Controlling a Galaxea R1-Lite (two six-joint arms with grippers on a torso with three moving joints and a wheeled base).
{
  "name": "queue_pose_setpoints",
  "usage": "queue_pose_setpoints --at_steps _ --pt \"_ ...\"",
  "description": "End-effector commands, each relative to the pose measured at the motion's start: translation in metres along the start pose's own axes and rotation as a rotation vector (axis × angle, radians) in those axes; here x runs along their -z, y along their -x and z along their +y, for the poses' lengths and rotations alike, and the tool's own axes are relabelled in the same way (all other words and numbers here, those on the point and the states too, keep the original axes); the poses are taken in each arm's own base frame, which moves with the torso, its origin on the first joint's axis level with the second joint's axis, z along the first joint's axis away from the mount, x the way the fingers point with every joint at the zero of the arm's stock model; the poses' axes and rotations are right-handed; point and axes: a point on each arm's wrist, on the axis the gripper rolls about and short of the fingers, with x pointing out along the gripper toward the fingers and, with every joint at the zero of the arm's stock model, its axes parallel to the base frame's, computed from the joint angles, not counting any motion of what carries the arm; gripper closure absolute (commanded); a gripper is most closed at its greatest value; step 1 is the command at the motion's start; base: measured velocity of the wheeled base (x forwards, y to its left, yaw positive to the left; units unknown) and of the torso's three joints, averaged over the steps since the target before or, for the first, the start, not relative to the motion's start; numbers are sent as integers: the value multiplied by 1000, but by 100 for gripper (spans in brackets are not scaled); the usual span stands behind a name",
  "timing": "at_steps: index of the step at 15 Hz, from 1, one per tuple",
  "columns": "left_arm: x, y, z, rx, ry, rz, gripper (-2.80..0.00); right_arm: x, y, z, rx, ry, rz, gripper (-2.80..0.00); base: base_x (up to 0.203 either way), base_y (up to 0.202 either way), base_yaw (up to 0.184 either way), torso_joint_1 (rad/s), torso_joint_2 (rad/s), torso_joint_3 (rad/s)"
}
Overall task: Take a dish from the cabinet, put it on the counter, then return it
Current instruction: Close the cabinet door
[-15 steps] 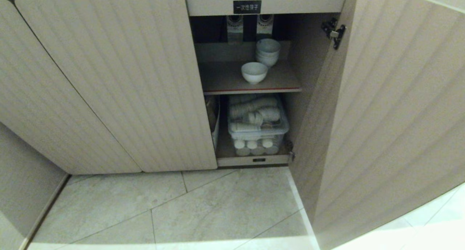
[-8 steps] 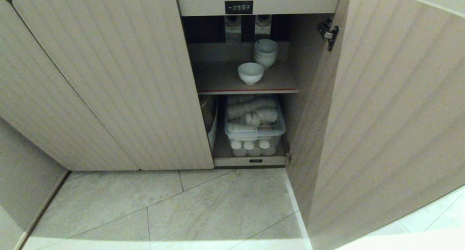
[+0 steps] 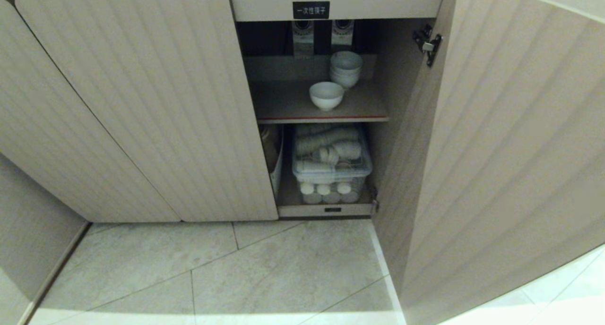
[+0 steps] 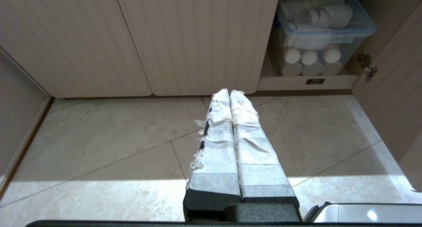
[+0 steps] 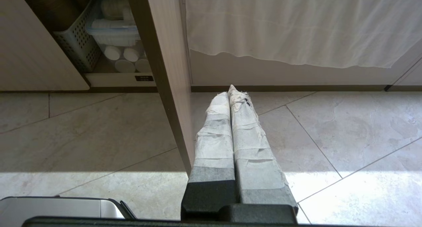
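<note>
The dish (image 3: 326, 95), a small white bowl, stands alone near the front of the red-edged upper shelf (image 3: 323, 117) inside the open beige cabinet (image 3: 142, 103). Neither arm shows in the head view. My left gripper (image 4: 229, 92) hangs low over the floor tiles before the shut fluted doors, its taped fingers pressed together with nothing between them. My right gripper (image 5: 230, 91) is likewise shut and empty, just beside the open door's edge (image 5: 171, 88). The counter is out of view.
A stack of white bowls (image 3: 346, 68) stands behind the dish. Below, a clear lidded bin (image 3: 331, 164) holds paper cups, with a perforated basket (image 5: 77, 44) beside it. The open door (image 3: 501, 164) juts out at right. A white curtain (image 5: 296, 25) hangs beyond it.
The whole head view shifted slightly to the left between a second ago and half a second ago, a camera move; since then it is steady. Nothing in the cabinet moved.
</note>
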Motion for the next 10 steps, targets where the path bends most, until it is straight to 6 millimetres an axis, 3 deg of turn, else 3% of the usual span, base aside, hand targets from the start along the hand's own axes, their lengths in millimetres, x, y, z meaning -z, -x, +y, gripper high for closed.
queue_pose_setpoints --at_steps 1,10 --pt "0 0 0 0 0 -1 0 0 0 0 0 1 3 0 0 0 0 0 0 0" --pt "0 0 0 0 0 -1 0 0 0 0 0 -3 3 0 0 0 0 0 0 0"
